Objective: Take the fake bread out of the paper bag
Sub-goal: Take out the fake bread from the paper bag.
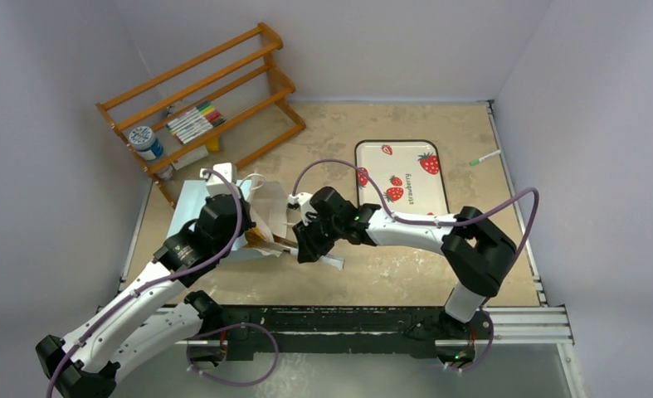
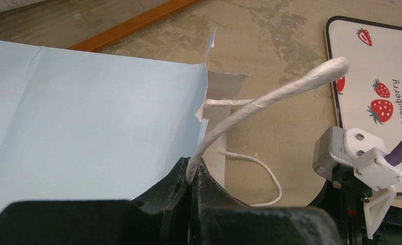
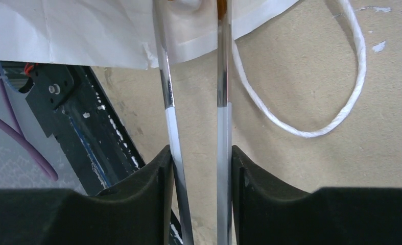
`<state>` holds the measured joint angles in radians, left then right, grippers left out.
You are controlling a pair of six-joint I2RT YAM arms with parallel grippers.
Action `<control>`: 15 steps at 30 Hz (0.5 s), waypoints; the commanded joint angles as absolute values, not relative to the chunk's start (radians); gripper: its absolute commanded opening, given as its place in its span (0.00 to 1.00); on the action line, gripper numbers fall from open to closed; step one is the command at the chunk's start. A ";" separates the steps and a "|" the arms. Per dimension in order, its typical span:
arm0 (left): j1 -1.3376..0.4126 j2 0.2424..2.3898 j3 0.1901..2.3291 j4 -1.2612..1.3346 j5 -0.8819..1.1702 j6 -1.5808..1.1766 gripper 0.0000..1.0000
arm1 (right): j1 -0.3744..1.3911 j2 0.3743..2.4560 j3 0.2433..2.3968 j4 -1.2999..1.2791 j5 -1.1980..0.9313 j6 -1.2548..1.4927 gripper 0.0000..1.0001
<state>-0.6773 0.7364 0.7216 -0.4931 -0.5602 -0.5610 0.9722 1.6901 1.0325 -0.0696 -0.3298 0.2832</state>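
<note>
1. The paper bag lies on its side on the table, left of centre. Its blue face is up and its white-lined mouth is turned toward the right arm. The strawberry tray sits well apart, farther back.
2. We see only one piece of the fake bread, a golden-brown bit right at the bag's mouth, by the tips of the tongs. Whatever else is inside is hidden from us.
3. We judge the bread light and fairly rigid, with a smooth skin that could slip from thin metal tips. We would take it across its middle, not by an end.
4. We judge the bag to be thin paper that slides and tears readily; one edge at the mouth looks ragged in the left wrist view. It is better anchored by a handle than by its wall.
5. The left gripper has its fingers pressed together on the white string handle, and the cord arches up and away from them.
6. The right gripper is clamped on the tongs with one leg against each finger. A narrow gap is left between the legs, so the jaws stand partly closed around the tool.
7. The tong tips reach the white lining. We cannot tell whether they truly pinch the bread, since they run off the top of the right wrist view.
</note>
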 commanded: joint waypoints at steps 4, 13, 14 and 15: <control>-0.682 0.733 0.752 -0.460 -0.578 -0.565 0.00 | 0.972 1.606 1.078 -0.031 -0.257 0.259 0.25; -0.681 0.744 0.744 -0.492 -0.703 -0.609 0.00 | 0.972 1.447 1.050 -0.119 -0.080 0.239 0.19; -0.682 0.749 0.745 -0.494 -0.711 -0.614 0.00 | 0.972 1.436 1.048 -0.131 -0.066 0.234 0.19; -0.681 0.755 0.746 -0.497 -0.719 -0.620 0.00 | 0.972 1.423 1.047 -0.142 -0.053 0.229 0.18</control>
<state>-0.6777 0.7429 0.7216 -0.5018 -0.6434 -0.5854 0.9752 1.4967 1.0325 -0.1387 -0.1585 0.2562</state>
